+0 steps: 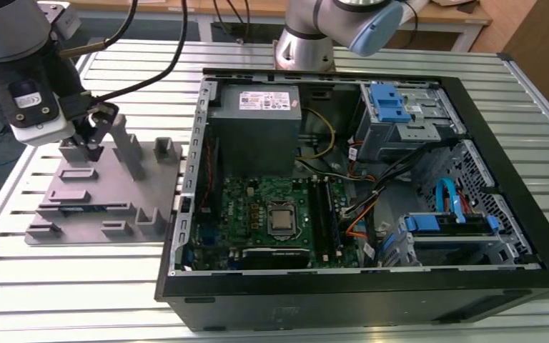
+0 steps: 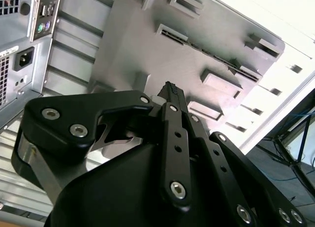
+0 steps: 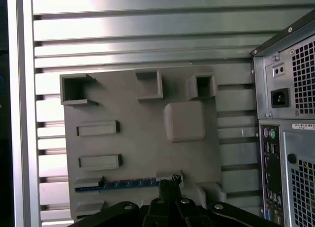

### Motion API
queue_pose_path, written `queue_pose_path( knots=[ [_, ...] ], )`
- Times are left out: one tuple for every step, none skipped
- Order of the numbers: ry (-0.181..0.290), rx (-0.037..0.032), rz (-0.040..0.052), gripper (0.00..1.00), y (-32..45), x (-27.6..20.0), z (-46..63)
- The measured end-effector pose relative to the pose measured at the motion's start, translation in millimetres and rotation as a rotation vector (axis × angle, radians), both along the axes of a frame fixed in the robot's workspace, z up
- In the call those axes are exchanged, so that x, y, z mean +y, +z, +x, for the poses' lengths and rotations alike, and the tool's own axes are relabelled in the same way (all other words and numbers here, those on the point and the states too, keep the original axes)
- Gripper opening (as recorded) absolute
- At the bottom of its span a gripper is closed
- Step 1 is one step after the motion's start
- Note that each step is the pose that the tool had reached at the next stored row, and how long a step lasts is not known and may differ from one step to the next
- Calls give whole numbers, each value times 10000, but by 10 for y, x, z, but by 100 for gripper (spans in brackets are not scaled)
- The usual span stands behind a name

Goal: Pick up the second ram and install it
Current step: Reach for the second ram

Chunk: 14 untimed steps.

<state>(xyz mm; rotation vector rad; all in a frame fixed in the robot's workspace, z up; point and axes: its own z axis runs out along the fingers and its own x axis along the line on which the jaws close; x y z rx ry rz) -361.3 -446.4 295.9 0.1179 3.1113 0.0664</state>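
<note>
Pick-up in hand: gripper (image 1: 88,145), fingers (image 2: 172,106) drawn together and empty, hangs at twelve o'clock of the second ram (image 1: 88,208); grasping judged to require spreading them.

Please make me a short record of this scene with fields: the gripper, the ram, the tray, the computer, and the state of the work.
gripper: above the grey tray, jaws closed, holding nothing
second ram: sits in a long slot of the tray
grey tray: on the slatted table, at the exterior view's left of the computer case
computer case: open, motherboard exposed
work state: ram not yet picked up
</note>
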Motion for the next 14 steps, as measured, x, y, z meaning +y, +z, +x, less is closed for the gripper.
queue_pose_path(
  knots=[
    [0, -1, -11, 11, -7, -2, -18],
    [1, -1, -44, 11, -12, -5, -38],
    [1, -3, -106, 11, -16, -5, -51],
    [3, -5, -186, 11, -18, -6, -60],
    [7, -2, -279, 11, -18, -6, -68],
    [18, -1, -371, 11, -20, -6, -73],
    [33, -2, -438, 11, -25, -6, -77],
    [50, -4, -466, 11, -34, -6, -82],
    [74, -2, -473, 11, -44, -7, -90],
    [109, 0, -475, 11, -53, -8, -100],
    [149, -1, -474, 11, -64, -9, -110],
    [187, -2, -473, 11, -74, -10, -119],
    [225, -2, -473, 11, -84, -11, -129],
    [264, -3, -473, 11, -93, -12, -139]
  ],
)
